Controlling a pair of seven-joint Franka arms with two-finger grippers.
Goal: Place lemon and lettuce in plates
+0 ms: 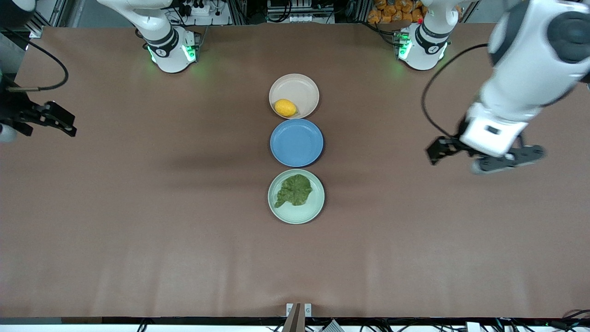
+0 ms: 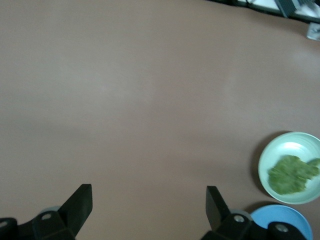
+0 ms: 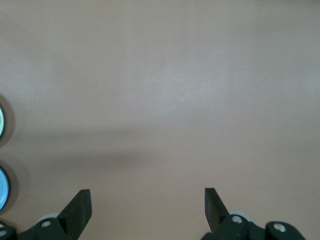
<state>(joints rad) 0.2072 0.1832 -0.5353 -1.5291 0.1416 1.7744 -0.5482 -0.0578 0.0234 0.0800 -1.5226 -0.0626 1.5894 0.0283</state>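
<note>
While both grippers' fingers gape empty — left gripper (image 1: pixel 484 154), right gripper (image 1: pixel 46 120) — oval lemon (image 1: pixel 286 107) in beige plate (image 1: pixel 304 85), crinkled lettuce (image 1: pixel 295 190) in mint plate (image 1: pixel 295 216).

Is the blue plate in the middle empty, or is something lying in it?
Empty. The blue plate shows only bare surface; the lemon and the lettuce lie in the neighbouring plates.

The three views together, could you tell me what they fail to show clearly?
- Beige plate and lemon: front view only, but for a sliver of the plate's rim at the right wrist view's edge.
- Green plate and blue plate: right wrist view cuts them to slivers at its edge.
- Blue plate: left wrist view crops it, partly covered by a left gripper finger.
- Right gripper: front view's edge cuts off its arm.
- Lettuce underside: hidden against the plate.
</note>
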